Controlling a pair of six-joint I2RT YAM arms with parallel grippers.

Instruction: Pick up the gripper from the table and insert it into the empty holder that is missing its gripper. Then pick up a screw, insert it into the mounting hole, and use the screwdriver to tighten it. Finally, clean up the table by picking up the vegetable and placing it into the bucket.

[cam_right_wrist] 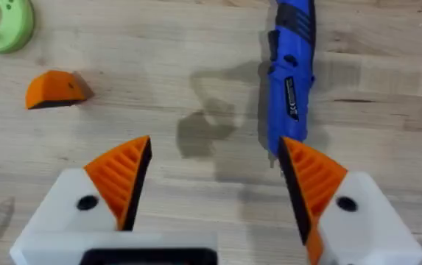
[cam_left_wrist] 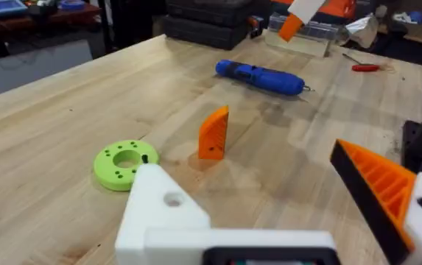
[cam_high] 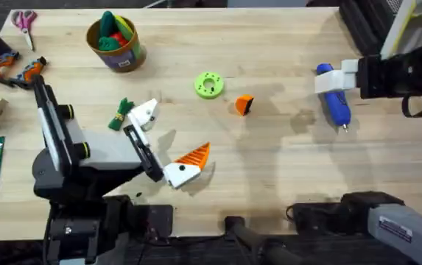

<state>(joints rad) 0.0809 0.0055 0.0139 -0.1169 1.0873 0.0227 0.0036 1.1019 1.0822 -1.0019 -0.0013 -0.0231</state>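
Between your right fingers (cam_right_wrist: 214, 184), spread wide and empty over bare bench (cam_high: 284, 169), nothing is held; the left pair (cam_high: 163, 143) gapes too, one white holder (cam_left_wrist: 163, 213) bare. Smooth wedge lies mid-bench, near the blue screwdriver (cam_high: 336, 103): pinch its slope and it may squirt away

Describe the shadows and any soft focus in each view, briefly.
Overhead: the right arm blurs large at the right edge, and soft shadows fall on the table near the gripper. Left wrist: the white holder at the bottom edge is soft; the gripper casts a faint shadow. Right wrist: a grey shadow lies beside the screwdriver.
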